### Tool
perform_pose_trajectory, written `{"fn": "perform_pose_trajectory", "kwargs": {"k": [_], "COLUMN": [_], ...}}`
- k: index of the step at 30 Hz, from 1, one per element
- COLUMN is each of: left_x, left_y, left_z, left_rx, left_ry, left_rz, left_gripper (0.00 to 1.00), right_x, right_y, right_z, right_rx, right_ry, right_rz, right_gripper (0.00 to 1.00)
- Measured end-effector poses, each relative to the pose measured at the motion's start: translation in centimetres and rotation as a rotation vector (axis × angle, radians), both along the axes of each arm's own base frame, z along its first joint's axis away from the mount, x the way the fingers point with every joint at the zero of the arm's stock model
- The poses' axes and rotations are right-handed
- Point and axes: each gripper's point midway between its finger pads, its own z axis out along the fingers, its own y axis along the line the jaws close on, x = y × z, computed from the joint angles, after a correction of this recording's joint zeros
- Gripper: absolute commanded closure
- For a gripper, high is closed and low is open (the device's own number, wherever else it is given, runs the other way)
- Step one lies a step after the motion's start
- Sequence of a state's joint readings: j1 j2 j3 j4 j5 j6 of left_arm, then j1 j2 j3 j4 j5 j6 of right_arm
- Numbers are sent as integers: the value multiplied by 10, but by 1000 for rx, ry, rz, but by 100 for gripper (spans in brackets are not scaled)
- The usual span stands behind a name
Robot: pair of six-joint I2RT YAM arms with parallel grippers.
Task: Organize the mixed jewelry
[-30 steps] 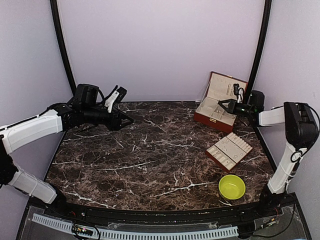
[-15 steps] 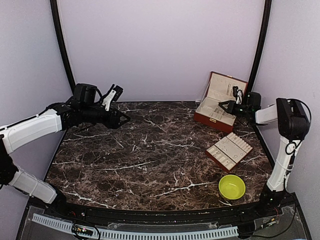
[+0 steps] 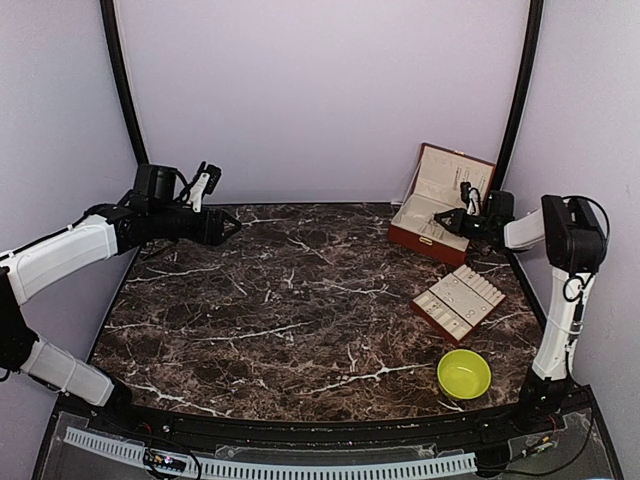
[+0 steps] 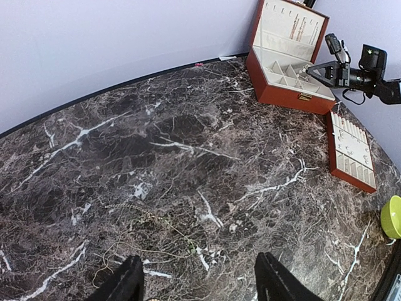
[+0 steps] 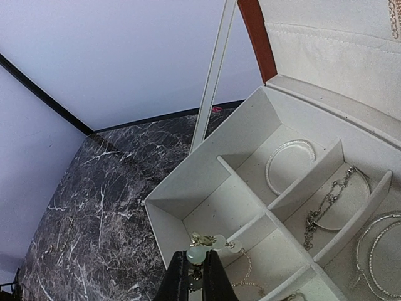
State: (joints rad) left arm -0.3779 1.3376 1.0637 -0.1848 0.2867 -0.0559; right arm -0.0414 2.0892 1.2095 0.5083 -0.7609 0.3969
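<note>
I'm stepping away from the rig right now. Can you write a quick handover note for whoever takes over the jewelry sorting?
Left gripper: open, holding nothing, over the far-left marble.
Right gripper: shut on a pale-beaded chain, above the open box.
Loose jewelry: a tangle of thin chains lies on the marble just ahead of the left gripper.
Done: a bangle, a silver chain and hoops lie in separate box compartments.
Left: put the pale-beaded chain into a compartment, then sort the tangle. What the tray holds is too small to tell.
</note>
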Motion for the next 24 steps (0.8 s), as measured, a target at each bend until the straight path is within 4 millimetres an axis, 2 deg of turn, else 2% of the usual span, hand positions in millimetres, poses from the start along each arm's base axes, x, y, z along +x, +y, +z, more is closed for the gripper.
{"fn": "perform_pose_trajectory", "kwargs": {"k": [9, 17, 24], "left_x": [0, 0, 0], "left_y": [2, 2, 2], "left_z": [-2, -2, -3], "left_rx": [5, 6, 7], "left_ry": [7, 8, 11], "left_rz": [11, 12, 11], "left_gripper": [37, 37, 37], "right_x": [2, 3, 3], "right_y": [1, 3, 5], "right_z": [-8, -13, -14], "right_rx": [4, 3, 2], "right_ry": [16, 24, 25], "right_rz": [1, 5, 6], "right_gripper": [93, 84, 81]}}
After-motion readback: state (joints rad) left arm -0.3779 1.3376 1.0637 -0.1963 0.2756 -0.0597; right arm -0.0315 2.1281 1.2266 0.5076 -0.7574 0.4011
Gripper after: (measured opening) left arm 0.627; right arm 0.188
